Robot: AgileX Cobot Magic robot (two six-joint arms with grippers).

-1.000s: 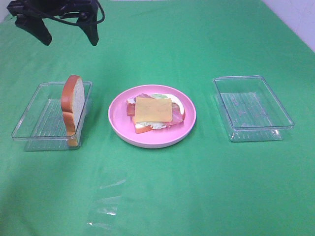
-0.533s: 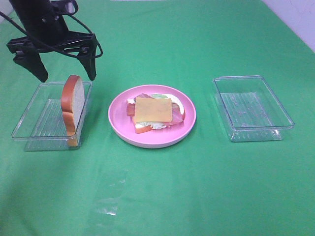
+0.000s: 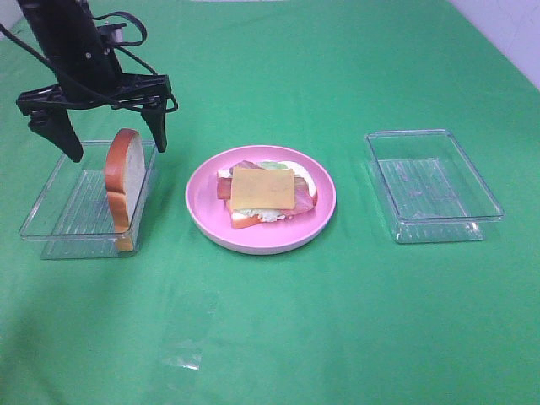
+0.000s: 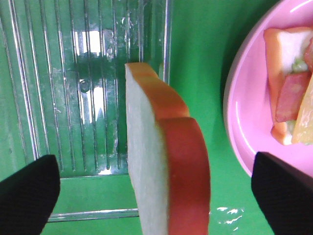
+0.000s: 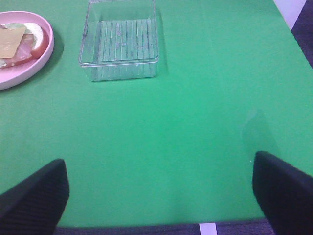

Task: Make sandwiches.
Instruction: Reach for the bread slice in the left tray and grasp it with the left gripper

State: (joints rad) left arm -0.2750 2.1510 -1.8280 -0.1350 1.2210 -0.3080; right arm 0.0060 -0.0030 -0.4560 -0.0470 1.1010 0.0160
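Both my grippers, left gripper (image 3: 110,143) and right gripper (image 5: 159,196), stand with fingers spread wide, the left straddling the upright bread slice (image 3: 124,179) in its clear tray (image 3: 51,198), while the open-faced sandwich (image 3: 266,194) sits on the pink plate (image 3: 202,202).

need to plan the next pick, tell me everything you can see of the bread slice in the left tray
The bread slice is a toy-looking piece with a white face and an orange-brown crust, rounded at the top. It stands upright on edge inside the clear left tray, against the tray wall nearest the pink plate. Nothing else lies in that tray with it. The left tool hangs open above it, one finger to each side, not touching it.
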